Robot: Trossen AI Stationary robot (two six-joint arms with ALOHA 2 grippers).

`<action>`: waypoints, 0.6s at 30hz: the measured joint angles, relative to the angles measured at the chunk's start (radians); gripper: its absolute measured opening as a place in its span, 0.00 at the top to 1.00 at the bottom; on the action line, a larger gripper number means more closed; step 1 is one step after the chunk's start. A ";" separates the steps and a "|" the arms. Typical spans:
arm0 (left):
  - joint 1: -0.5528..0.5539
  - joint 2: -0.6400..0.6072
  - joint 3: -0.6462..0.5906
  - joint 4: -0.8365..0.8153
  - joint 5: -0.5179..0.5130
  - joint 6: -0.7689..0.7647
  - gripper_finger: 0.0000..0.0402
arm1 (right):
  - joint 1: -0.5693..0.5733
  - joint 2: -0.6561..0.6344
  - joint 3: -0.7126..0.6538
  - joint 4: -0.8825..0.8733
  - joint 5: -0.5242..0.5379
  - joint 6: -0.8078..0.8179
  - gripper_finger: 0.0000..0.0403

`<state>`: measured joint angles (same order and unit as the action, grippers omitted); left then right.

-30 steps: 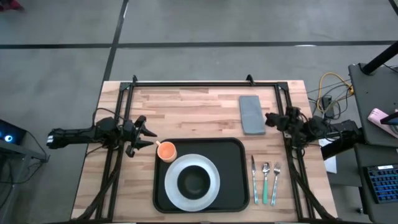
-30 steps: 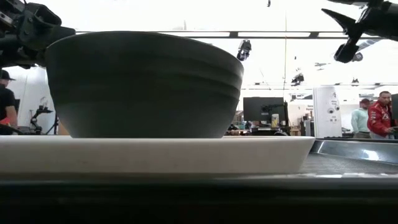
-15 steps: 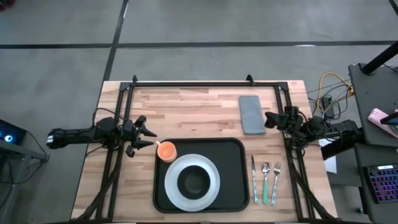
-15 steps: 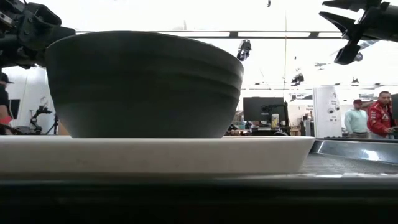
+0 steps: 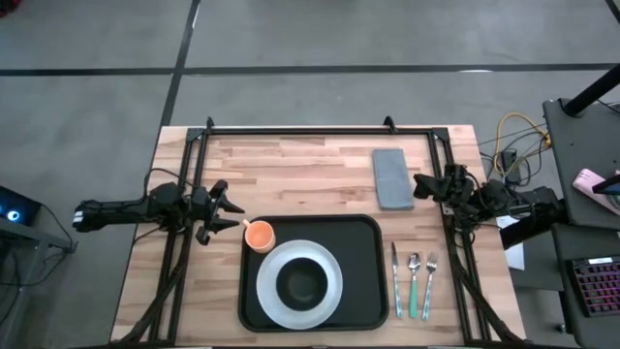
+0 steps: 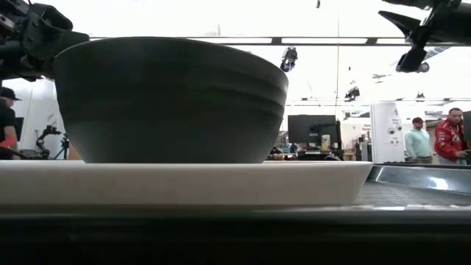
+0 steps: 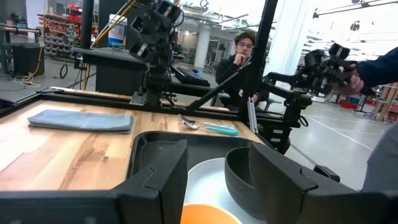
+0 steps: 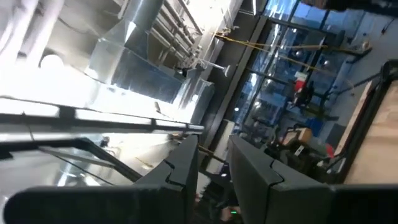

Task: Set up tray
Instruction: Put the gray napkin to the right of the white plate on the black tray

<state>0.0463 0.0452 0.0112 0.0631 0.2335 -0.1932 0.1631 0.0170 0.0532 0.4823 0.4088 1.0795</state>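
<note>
Wooden table (image 5: 291,165), seen from above, framed by black rails and standing on a grey concrete floor; black tray (image 5: 363,267) lying flat at the near middle of the table, long side across the picture; on the tray, a white plate (image 5: 269,291) carrying a dark bowl (image 5: 301,282), and at the tray's far left corner a small orange cup (image 5: 259,234). Left gripper (image 5: 232,215) just beside that corner, outside the tray's left edge and near the cup, its fingers parted with nothing between them; in the left wrist view the tray (image 7: 205,144) and bowl (image 7: 239,174) lie directly ahead between the two dark fingers (image 7: 158,177), with the cup's orange rim (image 7: 208,214) closest. Right gripper (image 5: 422,186) at the table's right side, well apart from the tray and beyond its far right corner, close against the right edge of a grey folded napkin (image 5: 391,177); its wrist view points upward at the ceiling structure, the fingers (image 8: 183,165) separated by a narrow gap and holding nothing. Knife, spoon and fork (image 5: 414,281) lying side by side on the wood just right of the tray. Low view: bowl (image 6: 173,99) on plate (image 6: 184,184) filling the foreground; people (image 6: 441,136) standing in the room behind.
</note>
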 joint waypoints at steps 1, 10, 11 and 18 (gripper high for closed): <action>0.000 0.000 0.000 0.000 0.000 0.000 0.62 | 0.000 0.000 0.028 -0.043 0.000 -0.025 0.80; 0.000 0.000 0.000 0.000 0.000 0.000 0.62 | 0.000 0.057 0.465 -0.928 0.027 -0.180 0.80; 0.000 0.000 0.000 0.000 0.000 0.000 0.62 | 0.000 0.068 0.510 -1.035 0.031 -0.129 0.80; 0.000 0.000 0.000 0.000 0.000 0.000 0.62 | 0.000 0.185 0.711 -1.533 0.040 0.200 0.78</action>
<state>0.0463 0.0456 0.0109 0.0628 0.2336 -0.1932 0.1627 0.2016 0.7647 -1.0504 0.4486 1.2799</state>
